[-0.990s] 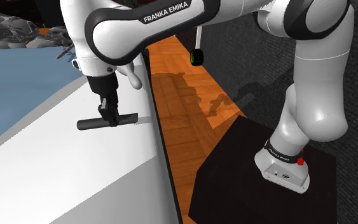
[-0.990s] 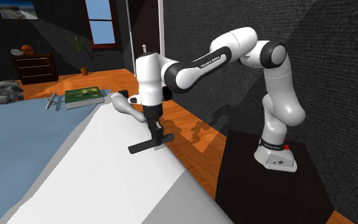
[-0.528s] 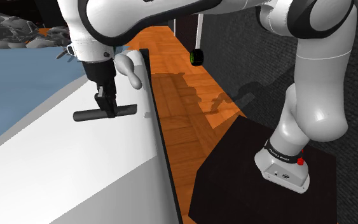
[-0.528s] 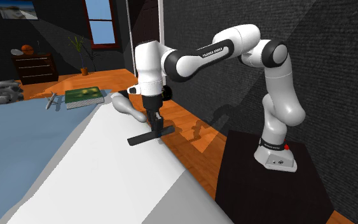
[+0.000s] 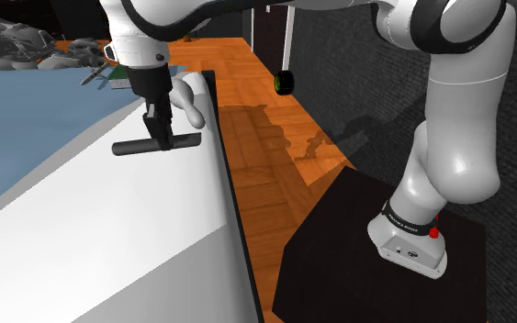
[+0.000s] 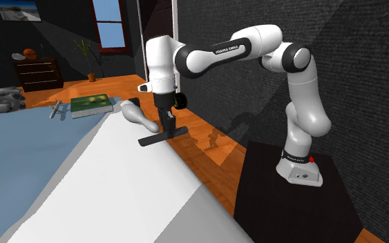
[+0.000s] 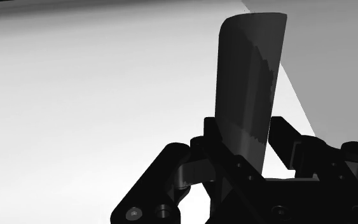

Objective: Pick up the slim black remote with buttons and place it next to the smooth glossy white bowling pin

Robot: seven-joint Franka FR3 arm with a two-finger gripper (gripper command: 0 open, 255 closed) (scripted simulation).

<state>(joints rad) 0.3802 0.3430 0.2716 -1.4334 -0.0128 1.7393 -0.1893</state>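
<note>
Gripping the slim black bar-shaped remote [image 5: 135,147] near mid-length, the all-black two-finger pincer [image 5: 162,138] hangs over the white bed [image 5: 109,229] in the shoulder view. The remote's long axis is roughly level and crosswise to the fingers. The smooth glossy white bowling pin [image 5: 190,99] lies on its side just beyond the remote, close to the bed's dark edge. The remote looks lifted clear of the cover, but the height is hard to judge.

Second exterior view: the pincer [image 6: 167,130] points straight down, clamped on the remote [image 6: 151,140]. The pin [image 6: 134,115] has its fat end away and its narrow neck pointing toward the remote. The two are near, and I cannot tell if they touch. A green book [image 6: 91,104] lies on the far side of the pin, close to it.

Wrist view: the fingers clasp the remote [image 7: 247,83] from both flat sides, with the pale bed [image 7: 75,95] beneath. No buttons can be made out.

Judgement: the carry is still under way, and the drop spot is further on, beside the pin. The next move needs more carrying with the remote kept off the pin and inboard of the bed edge. Released too close to that edge, it could slide off.
</note>
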